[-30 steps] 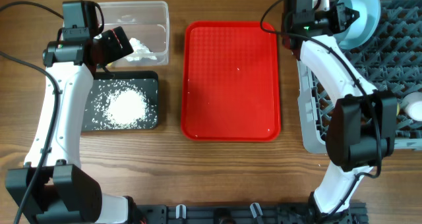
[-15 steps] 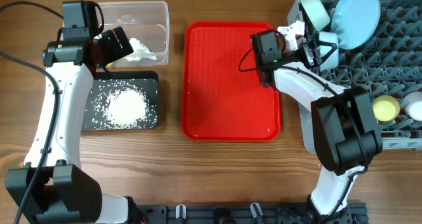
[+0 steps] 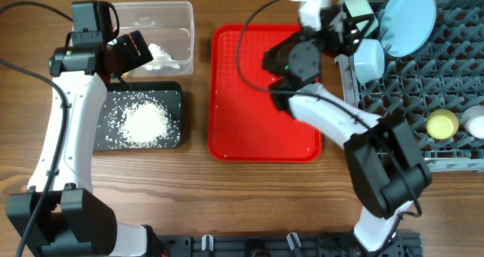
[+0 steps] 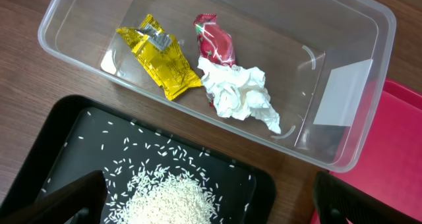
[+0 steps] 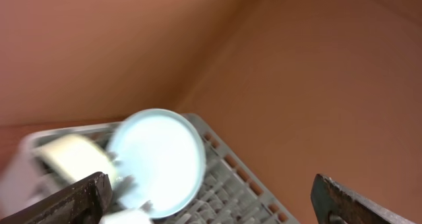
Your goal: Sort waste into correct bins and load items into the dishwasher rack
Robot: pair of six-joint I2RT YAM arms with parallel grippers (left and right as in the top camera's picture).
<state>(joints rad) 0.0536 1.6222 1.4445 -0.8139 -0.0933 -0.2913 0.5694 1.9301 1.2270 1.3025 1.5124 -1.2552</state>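
Observation:
The clear tub (image 4: 343, 138) holds a yellow wrapper (image 4: 160, 59), a red wrapper (image 4: 214, 39) and a crumpled tissue (image 4: 237, 95). White rice (image 3: 144, 122) lies heaped in the black tray (image 3: 170, 94). My left gripper (image 3: 142, 51) hangs open and empty over where tub and tray meet. In the grey rack (image 3: 423, 79) stand a light-blue plate (image 3: 408, 11), two bowls (image 3: 360, 9) (image 3: 370, 57), a yellow cup (image 3: 442, 123) and a whitish cup (image 3: 475, 121). My right gripper (image 3: 342, 26) is open and empty beside the rack's back left corner.
The flat red tray (image 3: 257, 98) lies between the bins and the rack, with my right forearm crossing its right side. In the right wrist view the plate (image 5: 158, 158) and a bowl (image 5: 69, 158) appear blurred above the rack (image 5: 227, 191).
My right gripper has opened and drawn back leftward from the plate toward the red tray. A light-blue bowl now shows at the rack's left side. The left arm has not moved.

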